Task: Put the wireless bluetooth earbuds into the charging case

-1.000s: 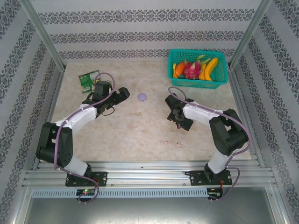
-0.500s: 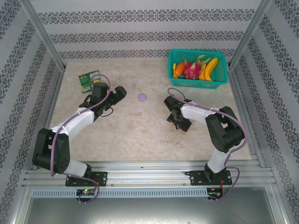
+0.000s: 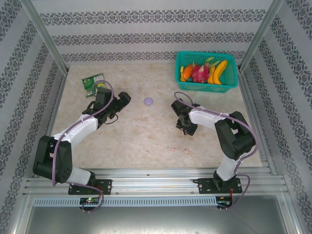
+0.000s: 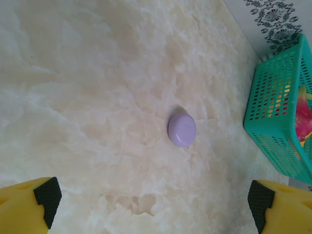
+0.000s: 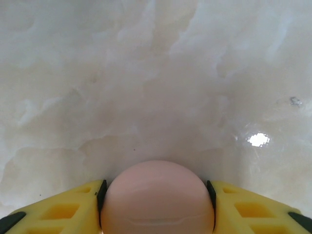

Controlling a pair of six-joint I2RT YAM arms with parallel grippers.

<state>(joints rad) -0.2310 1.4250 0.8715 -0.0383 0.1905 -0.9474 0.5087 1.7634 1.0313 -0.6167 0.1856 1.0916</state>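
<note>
Left gripper [image 4: 153, 195] has drawn back slightly, jaws wide apart, lilac case [image 4: 182, 130] ahead. Right gripper [image 5: 157, 192] clamps the pink case [image 5: 157, 207]; earbuds [image 3: 186, 151] lie well apart, nearer the arm bases.

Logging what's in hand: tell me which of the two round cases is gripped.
The pink case, clamped in the right gripper. The lilac case lies free on the table, ahead of the open left gripper.

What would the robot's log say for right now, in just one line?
left gripper: open, lilac case ahead | right gripper: shut on pink case | earbuds: loose on table
</note>
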